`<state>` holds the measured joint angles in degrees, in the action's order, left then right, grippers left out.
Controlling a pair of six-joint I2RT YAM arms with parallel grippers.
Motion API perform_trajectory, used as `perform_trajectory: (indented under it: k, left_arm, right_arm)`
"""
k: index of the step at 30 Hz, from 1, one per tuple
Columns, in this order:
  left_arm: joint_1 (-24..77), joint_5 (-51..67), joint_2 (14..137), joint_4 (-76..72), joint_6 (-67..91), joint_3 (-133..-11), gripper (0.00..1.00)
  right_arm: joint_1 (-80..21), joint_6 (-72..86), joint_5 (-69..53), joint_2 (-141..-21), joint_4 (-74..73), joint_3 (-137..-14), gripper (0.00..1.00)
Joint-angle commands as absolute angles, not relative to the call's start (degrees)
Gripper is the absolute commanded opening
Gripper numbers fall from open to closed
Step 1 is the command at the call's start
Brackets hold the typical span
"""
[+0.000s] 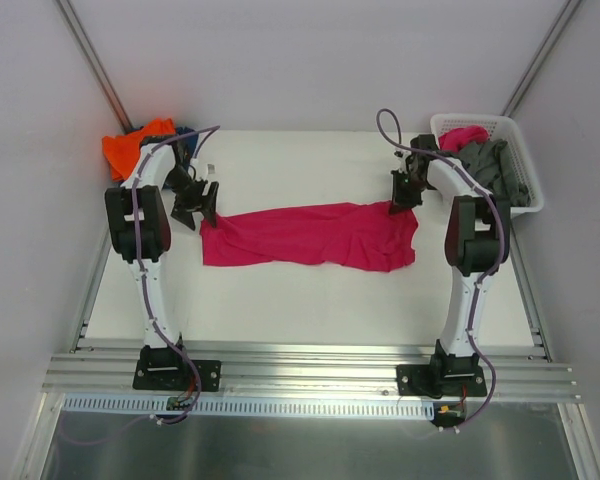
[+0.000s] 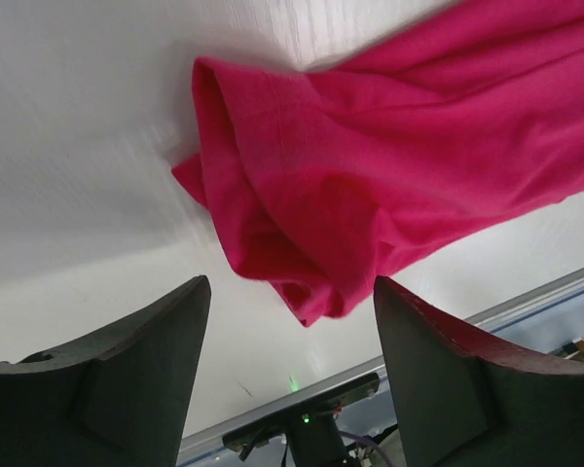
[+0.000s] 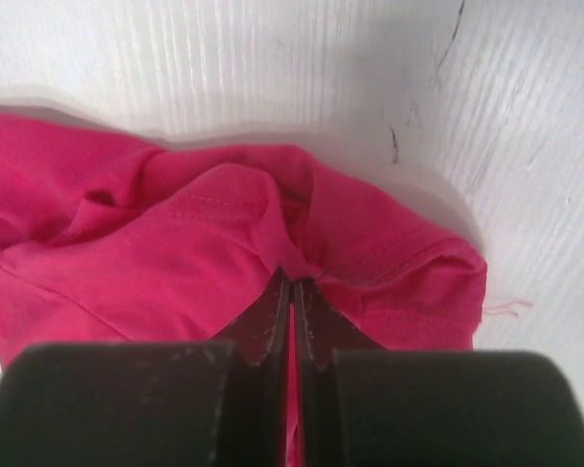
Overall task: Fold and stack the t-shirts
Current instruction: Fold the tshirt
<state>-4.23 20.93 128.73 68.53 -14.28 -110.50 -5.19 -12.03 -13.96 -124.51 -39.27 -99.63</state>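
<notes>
Magenta t-shirt (image 1: 310,235): stretched out long and rumpled on the desk (image 1: 310,300), running from just beside the left claw (image 1: 198,200) all the way across to the right claw (image 1: 404,192).
Right claw: and there's the grab! The jaws are pinched tight on a puckered fold of the magenta hem at the shirt's end, with cloth bunching up on either side of the fingers (image 3: 273,321).
Left claw: fingers (image 2: 127,379) spread wide with nothing caught between them. The shirt's folded end lies just ahead of the fingertips, flat on the desk. Whether the claw touches it cannot be told.
Orange t-shirt (image 1: 130,148): heaped behind the left claw, well apart from the magenta one.
Dark blue t-shirt (image 1: 185,132): tucked beside the orange heap, mostly hidden by the left arm.
Grey t-shirt (image 1: 495,165): piled in the basket, out past the right claw's outer side.
Basket (image 1: 520,150): white lattice, near the right claw, at the desk's far corner.
Desk: white, carrying the magenta shirt between the two claws.
</notes>
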Motion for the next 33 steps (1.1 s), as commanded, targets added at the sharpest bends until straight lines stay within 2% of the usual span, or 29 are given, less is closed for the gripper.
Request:
perform_trajectory:
  k: [1, 8, 11, 14, 29, 33]
  left_arm:
    - [-4.39, 21.27, 131.21, 69.87, -14.50, -115.30, 0.68]
    - [-4.48, 19.69, 135.70, 69.61, -14.50, -124.01, 0.65]
    - [-4.48, 20.30, 136.14, 69.52, -14.41, -124.28, 0.62]
    - [-4.31, 21.18, 136.32, 69.52, -14.59, -124.36, 0.54]
    - [-3.43, 22.32, 139.48, 69.43, -14.50, -126.30, 0.49]
    - [-3.16, 23.03, 139.92, 69.52, -14.68, -126.47, 0.43]
  right_arm:
    - [-4.75, -11.95, -15.03, -118.74, -39.64, -98.35, 0.01]
    - [-5.01, -12.22, -14.85, -116.46, -39.29, -95.80, 0.01]
    - [-4.92, -12.39, -14.59, -115.49, -39.11, -94.57, 0.01]
    - [-4.92, -12.74, -14.41, -115.05, -38.94, -93.78, 0.01]
    - [-5.54, -13.10, -13.71, -114.26, -38.76, -92.55, 0.01]
    - [-5.63, -13.18, -13.71, -114.26, -38.58, -92.29, 0.01]
